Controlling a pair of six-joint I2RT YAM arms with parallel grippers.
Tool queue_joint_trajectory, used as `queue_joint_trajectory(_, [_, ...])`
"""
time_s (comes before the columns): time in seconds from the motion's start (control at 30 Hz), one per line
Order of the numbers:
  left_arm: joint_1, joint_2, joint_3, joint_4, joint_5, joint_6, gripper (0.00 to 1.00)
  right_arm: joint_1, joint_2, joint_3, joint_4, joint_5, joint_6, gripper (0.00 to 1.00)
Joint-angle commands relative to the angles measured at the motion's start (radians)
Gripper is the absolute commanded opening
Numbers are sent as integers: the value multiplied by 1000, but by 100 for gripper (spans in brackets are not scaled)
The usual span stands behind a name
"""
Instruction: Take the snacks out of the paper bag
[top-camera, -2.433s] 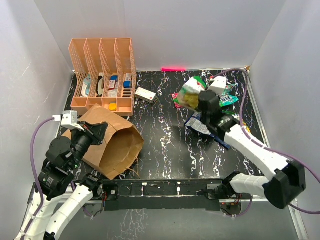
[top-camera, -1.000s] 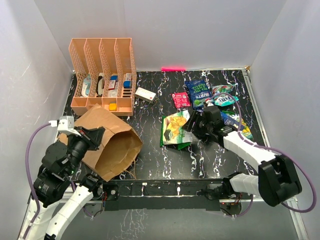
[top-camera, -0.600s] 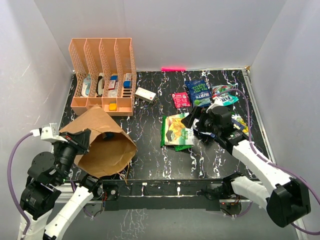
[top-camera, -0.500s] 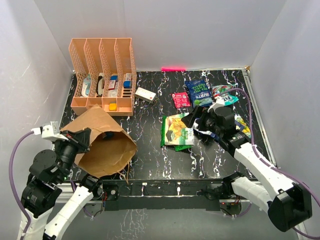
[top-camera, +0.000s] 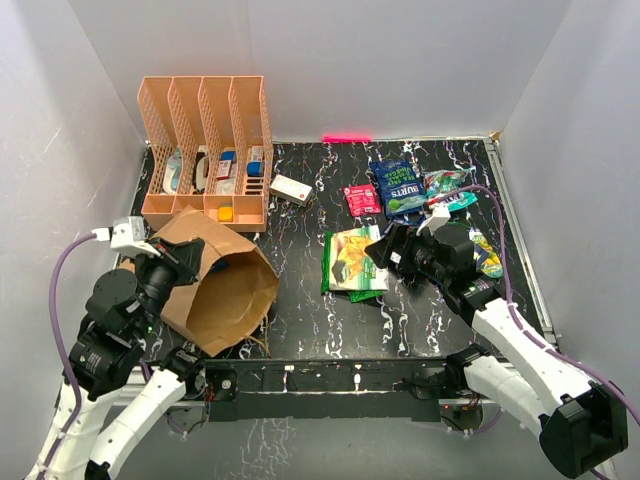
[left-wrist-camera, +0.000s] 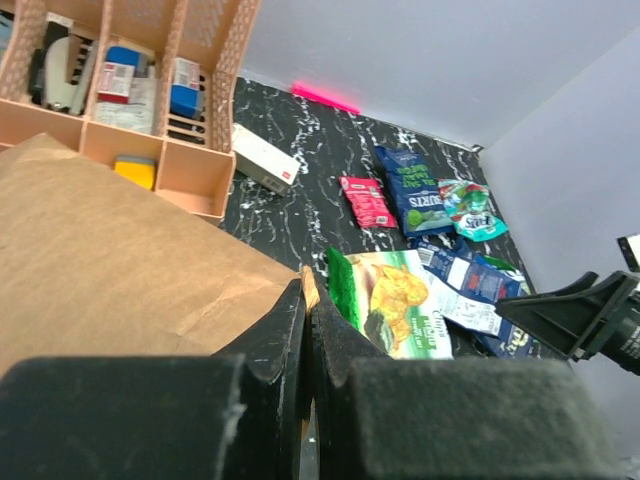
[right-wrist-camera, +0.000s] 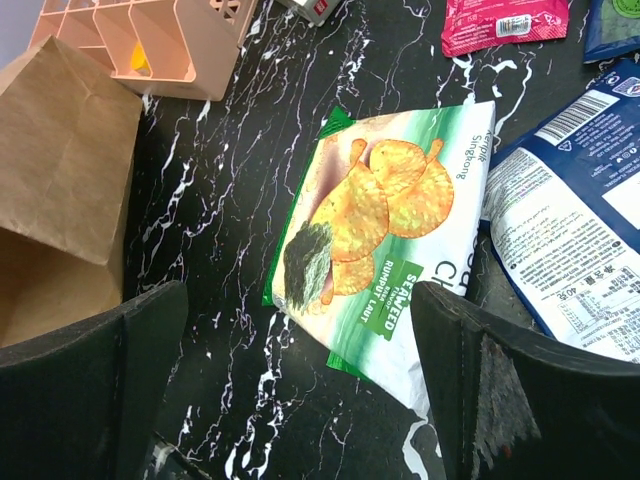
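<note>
Rim of paper bag (top-camera: 225, 285) clamped by left gripper (left-wrist-camera: 305, 300); bag laid on side at left, mouth turned rightward. Right gripper (top-camera: 388, 250) held wide apart, empty, over green chip bag (top-camera: 352, 262). Other snacks (top-camera: 400, 185) spread beyond, on table.

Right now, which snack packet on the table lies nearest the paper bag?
The green-and-yellow chip bag, lying flat mid-table. It alone reaches out toward the paper bag; the pink packet, dark blue bag and teal bag sit farther back and right.
</note>
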Motion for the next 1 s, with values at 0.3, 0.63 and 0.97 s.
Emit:
queue_joint_trajectory(0.3, [-4, 5, -39, 129, 219, -7, 0, 26, 119, 37, 170, -218, 67, 98])
queue_joint_trajectory(0.63, [-4, -22, -40, 109, 216, 1, 0, 524, 365, 187, 215, 74, -16, 98])
queue_joint_trajectory(0.97, [-3, 35, -42, 219, 501, 33, 0, 805, 452, 241, 217, 372, -227, 99])
